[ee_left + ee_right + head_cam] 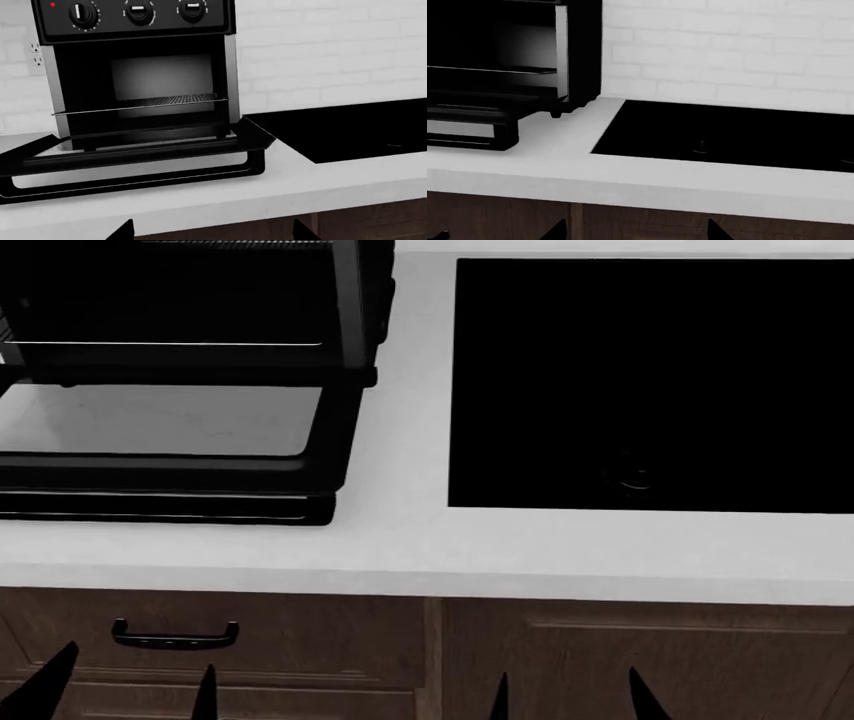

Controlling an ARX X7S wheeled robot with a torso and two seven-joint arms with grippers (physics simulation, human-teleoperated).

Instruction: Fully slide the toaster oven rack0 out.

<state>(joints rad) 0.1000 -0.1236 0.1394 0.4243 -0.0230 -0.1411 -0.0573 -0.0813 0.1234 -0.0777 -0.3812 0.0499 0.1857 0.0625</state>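
Observation:
The black toaster oven [133, 75] stands on the white counter with its glass door [133, 155] folded down flat. Inside the cavity the silver wire rack0 [173, 99] lies level at mid height, and a thin silver line crosses the opening in front of it. The oven also shows in the head view [354, 300] and the right wrist view [580, 50]. My left gripper [213, 232] [127, 690] is open and empty, low in front of the counter edge, short of the door. My right gripper [635, 231] [571, 695] is open and empty, before the cabinet fronts further right.
A flat glossy black cooktop [654, 380] is set in the counter [400, 550] right of the oven. Brown cabinet fronts with a black drawer handle [174, 635] lie below. A white brick wall with an outlet [37, 55] stands behind.

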